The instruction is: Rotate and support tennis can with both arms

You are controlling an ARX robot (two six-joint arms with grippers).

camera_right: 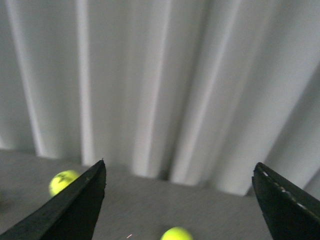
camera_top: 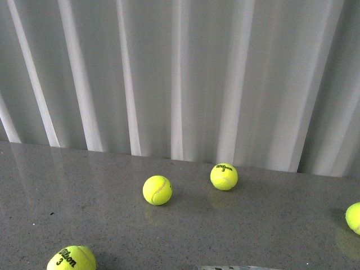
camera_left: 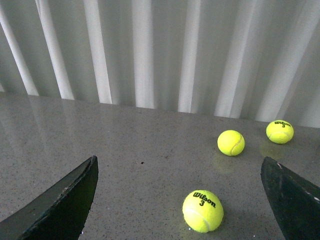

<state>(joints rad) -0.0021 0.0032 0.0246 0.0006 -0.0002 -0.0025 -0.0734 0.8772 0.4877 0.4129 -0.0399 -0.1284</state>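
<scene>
Grey table (camera_top: 67, 185): speckled and glossy, backed by a white pleated curtain (camera_top: 185, 73).
Can (camera_top: 230, 268): only a thin pale strip is seen at the lower edge of the front view, near the middle. It cannot be told for sure that this is the can, and its pose is not shown.
Left gripper (camera_left: 178, 160): its fingers (camera_left: 60, 205) are spread wide apart with nothing clamped. It is carried above the table and pointed toward the curtain.
Near ball (camera_left: 202, 211): yellow-green and marked "Wilson 3". It is seen on the table between the left fingers, untouched, and lies at the lower left corner of the front view.
Plain ball (camera_top: 157, 190): set near the middle of the table, apart from the others.
Far ball (camera_top: 224, 176): marked "Wilson 3". It is placed right of the plain ball and closest to the curtain.
Edge ball (camera_top: 354, 217): cut off by the right border of the front view.
Right gripper (camera_right: 179, 164): its plates are held wide apart with nothing gripped. The view is blurred.
Blurred balls (camera_right: 62, 181): two are seen on the table beyond the right gripper. Which ones they are cannot be told.
</scene>
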